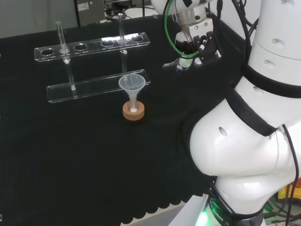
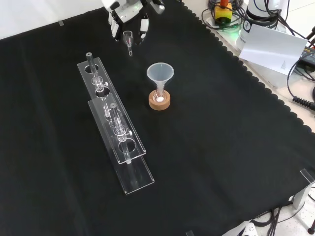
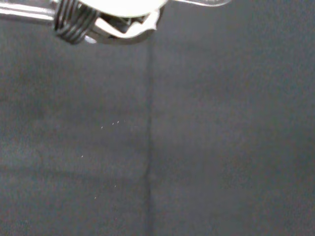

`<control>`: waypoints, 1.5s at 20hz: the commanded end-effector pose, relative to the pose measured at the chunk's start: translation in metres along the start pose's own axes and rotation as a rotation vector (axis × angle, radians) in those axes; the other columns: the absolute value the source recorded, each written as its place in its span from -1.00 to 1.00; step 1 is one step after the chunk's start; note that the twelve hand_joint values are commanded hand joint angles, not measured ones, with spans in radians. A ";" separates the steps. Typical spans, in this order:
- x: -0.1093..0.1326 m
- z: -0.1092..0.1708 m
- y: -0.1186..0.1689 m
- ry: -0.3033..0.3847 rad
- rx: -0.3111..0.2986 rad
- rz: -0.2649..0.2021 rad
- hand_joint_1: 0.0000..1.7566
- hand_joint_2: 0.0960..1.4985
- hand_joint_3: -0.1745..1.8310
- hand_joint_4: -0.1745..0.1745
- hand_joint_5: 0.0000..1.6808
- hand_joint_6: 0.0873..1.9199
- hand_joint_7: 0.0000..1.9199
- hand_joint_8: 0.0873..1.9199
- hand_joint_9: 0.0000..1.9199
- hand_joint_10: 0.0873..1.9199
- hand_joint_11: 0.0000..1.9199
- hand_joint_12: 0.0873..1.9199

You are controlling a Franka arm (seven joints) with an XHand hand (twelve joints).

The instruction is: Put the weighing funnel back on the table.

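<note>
- A clear rack (image 2: 118, 132) lies at centre left of the front view on the bench (image 2: 221, 147).
- At upper left, the robot hand (image 2: 127, 11) pinches the weighing funnel (image 2: 129, 39), which hangs just below it between its fingertips.

No lettering can be read anywhere (labels, numbers, signs) — nothing legible.

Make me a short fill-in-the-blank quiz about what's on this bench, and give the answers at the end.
1. The funnel stands with its stem in a flask on a ____ ring.
2. In the front view, the funnel stands to the ____ of the rack.
3. The cloth is ____.
4. The weighing funnel is close to the hand, near the front view's ____ edge.

Answers: cork; right; black; top.
</note>
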State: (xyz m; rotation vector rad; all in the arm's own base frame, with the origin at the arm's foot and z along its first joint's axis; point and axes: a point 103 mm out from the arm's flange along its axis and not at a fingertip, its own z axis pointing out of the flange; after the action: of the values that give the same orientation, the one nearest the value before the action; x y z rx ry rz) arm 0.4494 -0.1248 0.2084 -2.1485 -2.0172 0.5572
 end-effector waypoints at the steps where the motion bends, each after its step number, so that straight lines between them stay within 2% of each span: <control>1: 0.002 0.026 0.016 0.043 -0.001 -0.022 0.27 -0.12 -0.14 0.36 0.32 -0.04 -0.06 -0.30 0.17 -0.68 -0.05 -0.04; 9: 0.007 0.054 0.040 0.086 -0.017 -0.039 0.27 -0.11 -0.14 0.33 0.32 -0.03 -0.06 -0.30 0.17 -0.69 -0.04 -0.04; 16: 0.014 0.075 0.060 0.118 0.016 -0.050 0.27 -0.11 -0.14 0.31 0.31 -0.03 -0.06 -0.30 0.17 -0.69 -0.04 -0.04; 22: 0.018 0.092 0.071 0.161 0.021 -0.055 0.27 -0.11 -0.14 0.29 0.31 -0.03 -0.07 -0.30 0.17 -0.69 -0.04 -0.04; 30: 0.021 0.106 0.081 0.181 0.015 -0.064 0.27 -0.11 -0.14 0.26 0.31 -0.03 -0.07 -0.30 0.16 -0.69 -0.03 -0.04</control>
State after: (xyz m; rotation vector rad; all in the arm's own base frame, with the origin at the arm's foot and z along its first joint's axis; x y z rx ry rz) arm 0.4848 -0.1264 0.0846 -2.0382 -1.9664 0.3745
